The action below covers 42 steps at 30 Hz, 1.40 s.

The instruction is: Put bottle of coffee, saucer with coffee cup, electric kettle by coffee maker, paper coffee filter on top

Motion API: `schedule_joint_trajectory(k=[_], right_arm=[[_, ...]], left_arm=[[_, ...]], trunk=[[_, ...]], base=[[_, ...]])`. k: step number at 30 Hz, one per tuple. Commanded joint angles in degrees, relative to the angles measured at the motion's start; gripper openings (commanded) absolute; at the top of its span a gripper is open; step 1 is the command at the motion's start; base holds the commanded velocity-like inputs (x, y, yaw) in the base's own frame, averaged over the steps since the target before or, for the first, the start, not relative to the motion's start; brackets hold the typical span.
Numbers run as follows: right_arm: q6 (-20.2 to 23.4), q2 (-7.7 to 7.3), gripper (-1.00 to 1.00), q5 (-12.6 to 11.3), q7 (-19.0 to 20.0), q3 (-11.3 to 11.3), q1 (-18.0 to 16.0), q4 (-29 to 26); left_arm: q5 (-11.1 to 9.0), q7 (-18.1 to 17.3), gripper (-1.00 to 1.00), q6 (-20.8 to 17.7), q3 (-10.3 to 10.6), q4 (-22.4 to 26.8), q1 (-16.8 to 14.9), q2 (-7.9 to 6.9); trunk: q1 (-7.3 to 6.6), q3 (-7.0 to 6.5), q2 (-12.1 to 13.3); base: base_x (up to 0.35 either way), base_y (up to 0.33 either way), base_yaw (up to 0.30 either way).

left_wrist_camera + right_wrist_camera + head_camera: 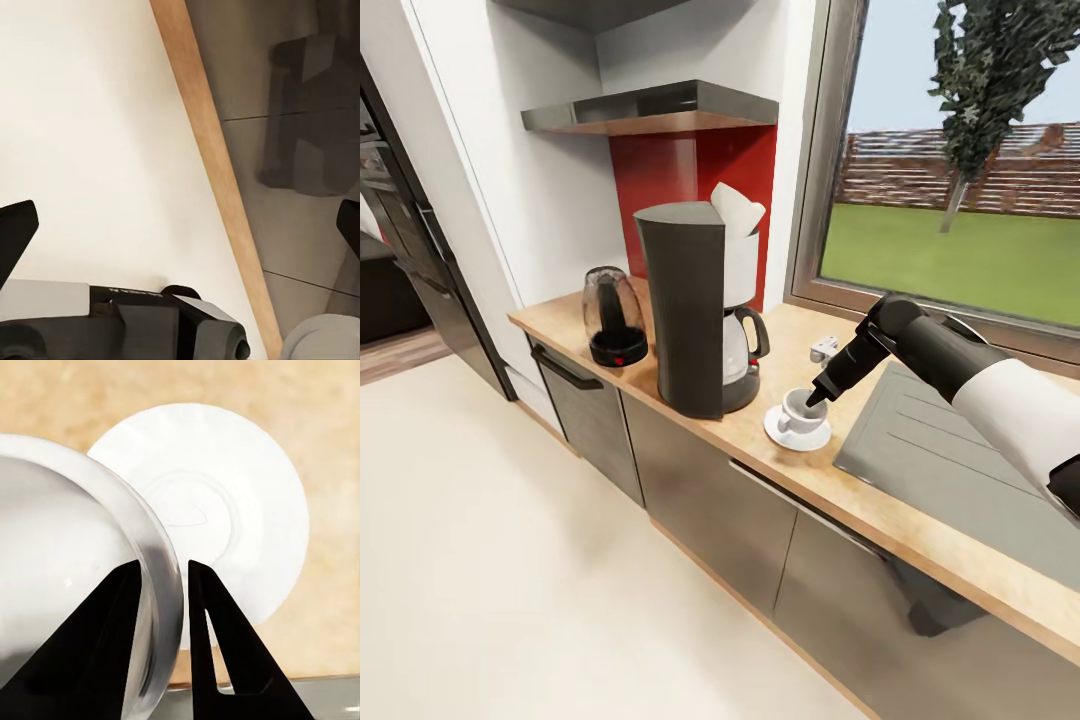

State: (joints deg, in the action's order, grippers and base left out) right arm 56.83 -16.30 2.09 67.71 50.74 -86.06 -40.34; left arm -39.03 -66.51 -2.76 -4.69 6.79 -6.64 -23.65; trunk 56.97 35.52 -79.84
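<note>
Mostly done, by the look of it. Coffee maker [698,310] stands on the tabletop [880,500] with a white paper filter [737,208] on top; electric kettle [614,317] sits just beside it; saucer [796,428] on its other side.

Right end effector [819,394] pinches the coffee cup [798,408] rim, 1 finger inside and 1 outside, cup over the saucer; can't tell if it's seated yet.

Left: release cup, fetch the coffee bottle.

Left end effector [180,232] spread wide, holding nothing, above the floor by the cabinet fronts.

Obstructions: sink [960,460] close by.

Countertop [920,540] matt wood-grain; coffee cup [67,577] glossy white; saucer [247,510] matt white; kettle [613,312] smoky glass.
</note>
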Motion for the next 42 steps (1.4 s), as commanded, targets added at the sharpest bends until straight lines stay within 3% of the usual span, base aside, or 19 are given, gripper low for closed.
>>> schedule_joint_trajectory(k=[1,42], right_arm=[[0.3,-0.05,-1.00,0.2,0.3,0.1,-0.1,-0.1],[0.3,-0.05,-1.00,0.2,0.2,0.1,0.0,-0.1]], left_arm=[[0.4,-0.2,1.00,-0.3,-0.5,0.0,0.0,0.01],[0.4,-0.3,1.00,-0.3,-0.4,0.0,0.0,0.01]], trunk=[[0.00,0.06,0.0],[2.41,2.03,-4.4]], base=[[0.000,0.000,0.000],[0.000,0.000,0.000]])
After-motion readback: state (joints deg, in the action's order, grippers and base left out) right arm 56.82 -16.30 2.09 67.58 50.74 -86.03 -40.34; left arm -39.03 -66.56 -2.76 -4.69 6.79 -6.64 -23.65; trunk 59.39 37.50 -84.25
